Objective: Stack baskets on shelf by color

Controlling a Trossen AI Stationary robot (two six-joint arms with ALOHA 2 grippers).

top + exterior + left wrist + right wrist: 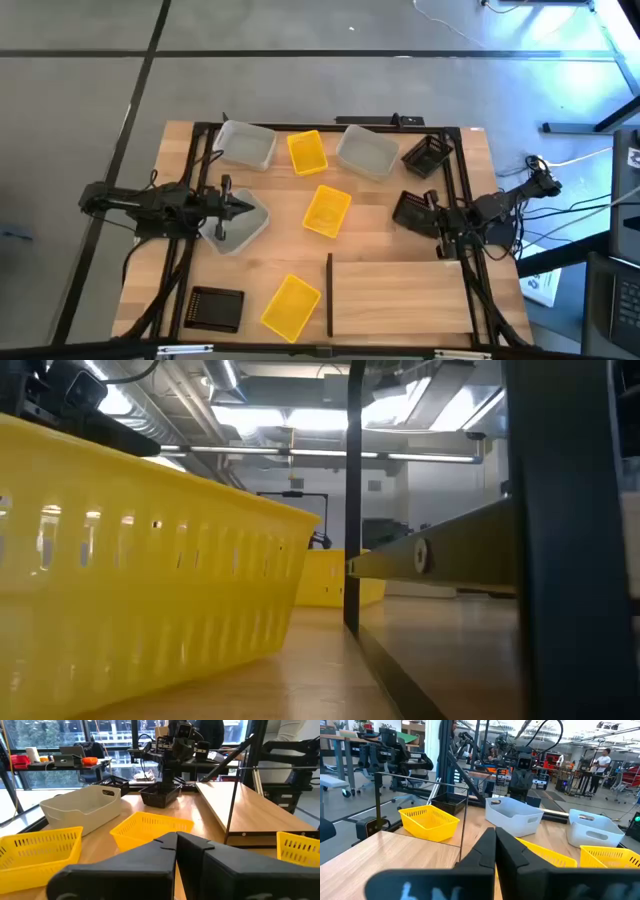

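High view: nine baskets lie scattered on the plank surface; the pale shelf carries none. Left claw clenched, empty, over a translucent grey basket; right claw clenched, empty, at a black mesh basket. Risk: light bins likely skid if nudged.

Low view: slotted, glossy yellow basket close by; thin dark divider upright, easy to clip.

Left wrist view: smooth grey bin with handle cut-outs.

Right wrist view: yellow lattice basket, thin flexible walls.
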